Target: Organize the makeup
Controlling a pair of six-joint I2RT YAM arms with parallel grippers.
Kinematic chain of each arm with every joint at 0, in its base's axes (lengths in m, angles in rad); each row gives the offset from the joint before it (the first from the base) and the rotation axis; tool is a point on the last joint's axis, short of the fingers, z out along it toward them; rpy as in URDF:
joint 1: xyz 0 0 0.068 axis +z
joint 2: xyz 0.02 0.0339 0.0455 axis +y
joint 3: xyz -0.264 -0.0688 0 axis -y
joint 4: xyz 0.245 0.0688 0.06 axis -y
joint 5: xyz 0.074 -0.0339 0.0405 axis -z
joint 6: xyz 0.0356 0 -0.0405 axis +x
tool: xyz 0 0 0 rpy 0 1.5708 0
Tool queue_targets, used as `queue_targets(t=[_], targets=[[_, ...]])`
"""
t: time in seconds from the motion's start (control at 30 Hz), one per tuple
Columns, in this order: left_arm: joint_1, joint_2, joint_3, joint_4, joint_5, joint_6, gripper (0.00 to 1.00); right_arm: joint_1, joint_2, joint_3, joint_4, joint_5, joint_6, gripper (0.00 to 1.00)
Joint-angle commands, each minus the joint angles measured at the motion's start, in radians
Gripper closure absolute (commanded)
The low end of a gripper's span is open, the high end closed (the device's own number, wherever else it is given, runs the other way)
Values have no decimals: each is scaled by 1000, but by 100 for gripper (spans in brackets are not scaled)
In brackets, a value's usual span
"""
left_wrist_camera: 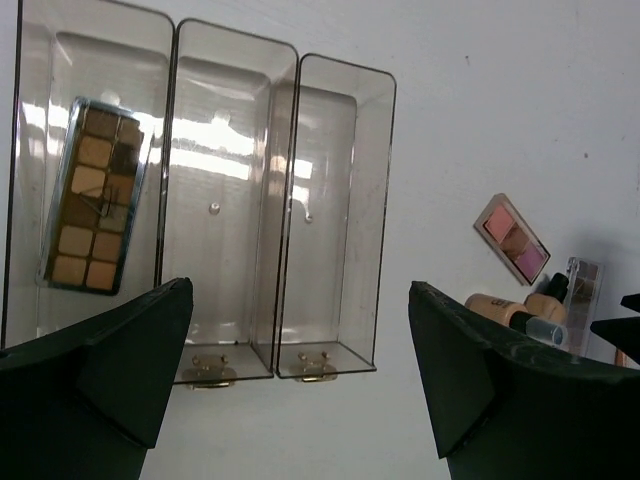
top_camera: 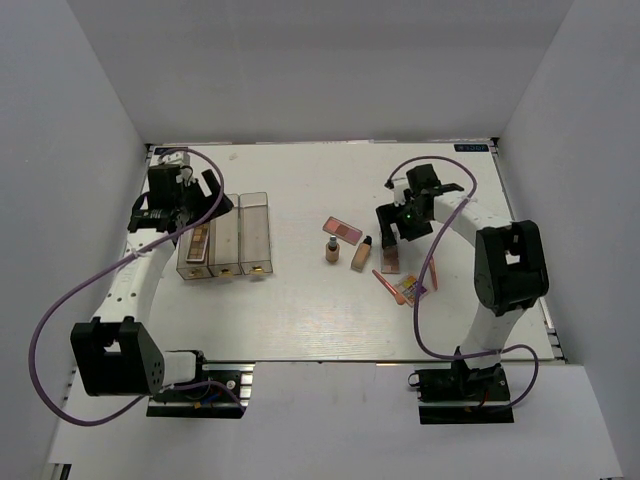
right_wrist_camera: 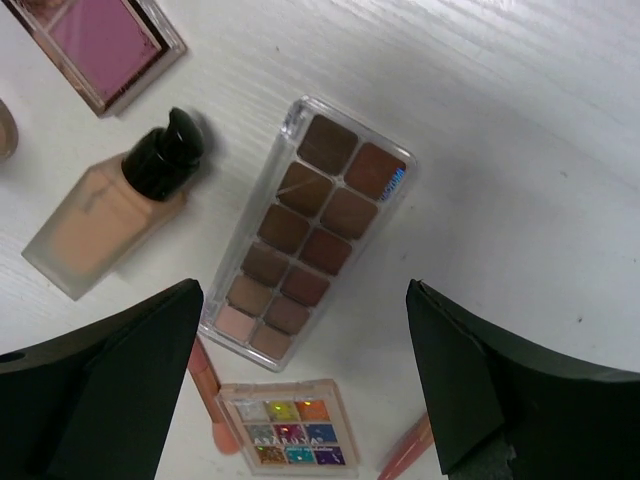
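My left gripper hangs open and empty over the clear three-compartment box. A tan palette lies in the box's left compartment. My right gripper is open, just above a dark brown palette lying flat on the table. Around it lie a pink palette, a beige dark-capped foundation bottle, a second bottle, a multicolour palette and two pink pencils.
The box's middle and right compartments hold nothing. White walls close in the table on three sides. Purple cables loop off both arms.
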Motion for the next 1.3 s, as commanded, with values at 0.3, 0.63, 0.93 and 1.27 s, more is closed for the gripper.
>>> queue_targets(t=[0.3,0.63,0.93,1.27], targets=[[9,-118,-43,-108,-89,-160,2,94,79,43,19,233,169,11],[18,-110,-94,-159,-117,-258,2,161,113,14,51,336,233,11],[18,-150,-96,-176,-169,-263,2,178,119,-26,70,359,252,29],[18,-212,-83,-123,-143,-232,2,126,21,-37,64,375,185,89]])
